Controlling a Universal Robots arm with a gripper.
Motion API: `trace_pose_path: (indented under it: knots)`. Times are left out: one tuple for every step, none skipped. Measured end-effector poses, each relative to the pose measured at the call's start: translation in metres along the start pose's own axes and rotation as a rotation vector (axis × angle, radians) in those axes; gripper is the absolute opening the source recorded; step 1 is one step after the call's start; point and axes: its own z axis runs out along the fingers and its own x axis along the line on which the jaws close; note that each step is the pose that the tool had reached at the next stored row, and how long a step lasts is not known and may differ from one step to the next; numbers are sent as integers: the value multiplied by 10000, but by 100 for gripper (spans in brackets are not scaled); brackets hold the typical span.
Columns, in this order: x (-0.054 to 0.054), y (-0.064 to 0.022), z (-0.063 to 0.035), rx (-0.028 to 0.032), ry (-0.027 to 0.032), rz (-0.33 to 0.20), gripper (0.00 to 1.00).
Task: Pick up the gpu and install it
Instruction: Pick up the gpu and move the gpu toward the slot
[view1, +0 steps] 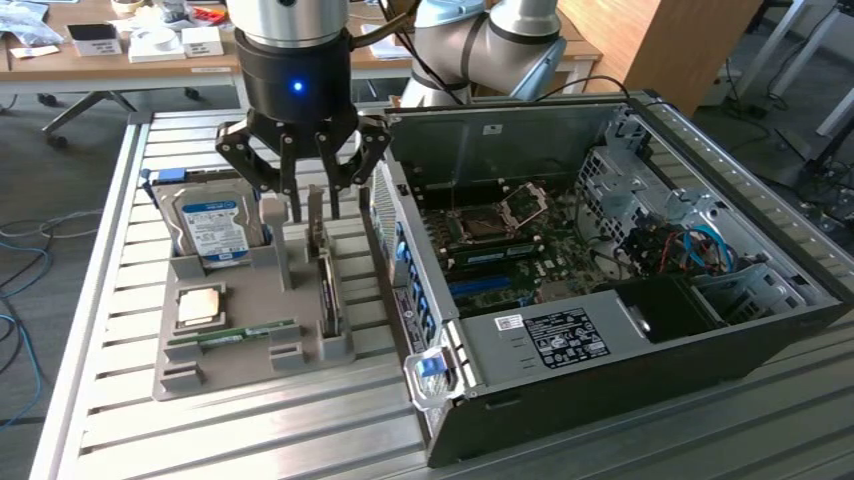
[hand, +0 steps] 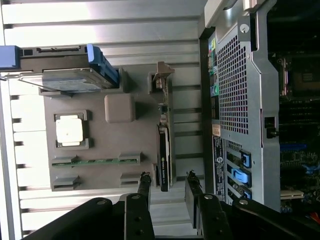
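Note:
The gpu (view1: 324, 272) is a thin dark card standing on its edge in a slot of the grey holder tray (view1: 254, 365), close to the open computer case (view1: 747, 330). My gripper (view1: 314, 195) hangs open just above the card's far end. In the wrist view the gpu (hand: 164, 150) runs edge-on between my gripper (hand: 168, 187)'s two dark fingertips (hand: 144, 186), which stand apart on either side of its line. Nothing is held. The motherboard (view1: 534, 250) lies exposed inside the case.
The tray also carries a silver hard drive (view1: 214, 230) with a blue-white label, a square processor chip (view1: 200, 303), a green memory stick (view1: 247, 332) and a grey post (view1: 276, 240). The case's perforated rear wall (hand: 235, 100) stands right beside the card. A slatted metal table (view1: 200, 430) lies beneath.

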Motion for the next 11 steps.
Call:
trace_pose_path:
  knots:
    - [0, 0, 5, -2, -2, 0, 42]
    - [0, 0, 11, -1, -1, 0, 42]
    - [1, -1, 17, 1, 1, 0, 42]
    - [1, -1, 26, 0, -1, 0, 42]
    - [1, -1, 35, 0, 0, 0, 42]
    - [1, -2, 43, 1, 1, 0, 42]
    - [1, -2, 53, 1, 0, 0, 42]
    - [2, -2, 63, 1, 1, 0, 42]
    - [2, -3, 74, 1, 1, 0, 42]
    - [2, -3, 86, 0, 1, 0, 42]
    - [2, -4, 100, 2, 1, 0, 42]
